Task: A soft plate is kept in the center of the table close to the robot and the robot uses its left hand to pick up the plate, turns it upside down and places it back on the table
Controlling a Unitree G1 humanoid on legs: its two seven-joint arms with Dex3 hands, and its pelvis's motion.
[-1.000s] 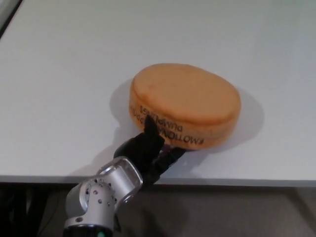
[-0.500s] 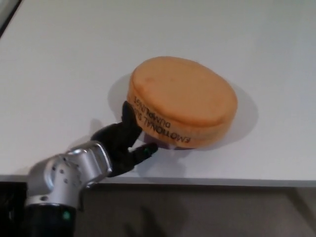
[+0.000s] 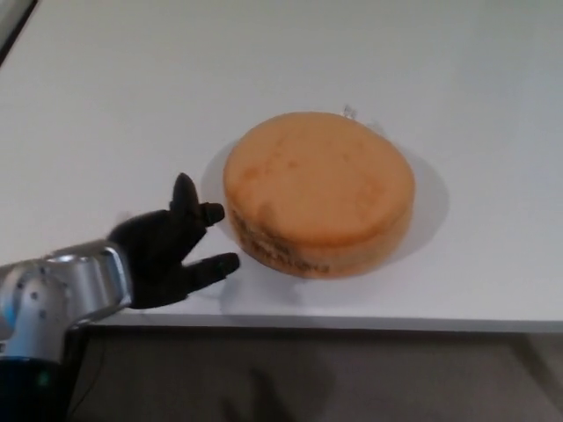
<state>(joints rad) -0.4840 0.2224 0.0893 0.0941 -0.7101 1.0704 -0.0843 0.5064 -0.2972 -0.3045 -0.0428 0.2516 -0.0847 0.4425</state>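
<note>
Left hand [image 3: 169,251] at the near table [image 3: 88,105] edge, fingers spread, holding nothing, just beside but apart from the orange soft plate [image 3: 318,192]. Plate flat on the table, centre, smooth side up, near the front edge. Possible snag: a spread finger catching the rim and nudging it toward that edge.

Single head view, looking steeply down and forward over the surface [image 3: 106,88] from close above its near edge, which crosses the frame's bottom.
</note>
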